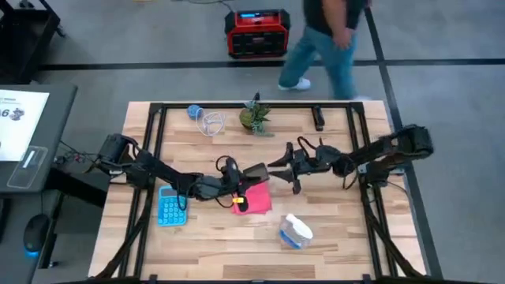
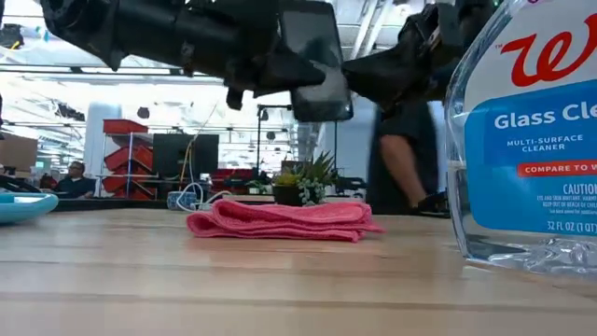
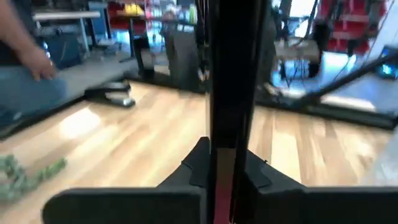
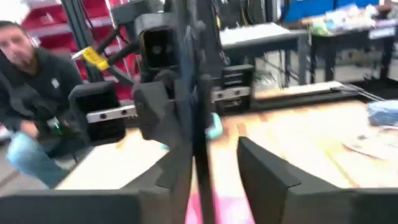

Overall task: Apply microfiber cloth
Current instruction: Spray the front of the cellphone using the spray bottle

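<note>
My left gripper (image 1: 246, 175) clamps the black phone (image 2: 312, 61) | right gripper (image 1: 278, 166) open beside it | microfiber cloth (image 2: 280, 220) folded on table (image 2: 280, 280) below

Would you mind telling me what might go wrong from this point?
The black phone hangs in the air between the left gripper and the right gripper, above the table; a slip could drop it. The folded microfiber cloth lies untouched below. The glass cleaner bottle stands near enough to be knocked over.
</note>
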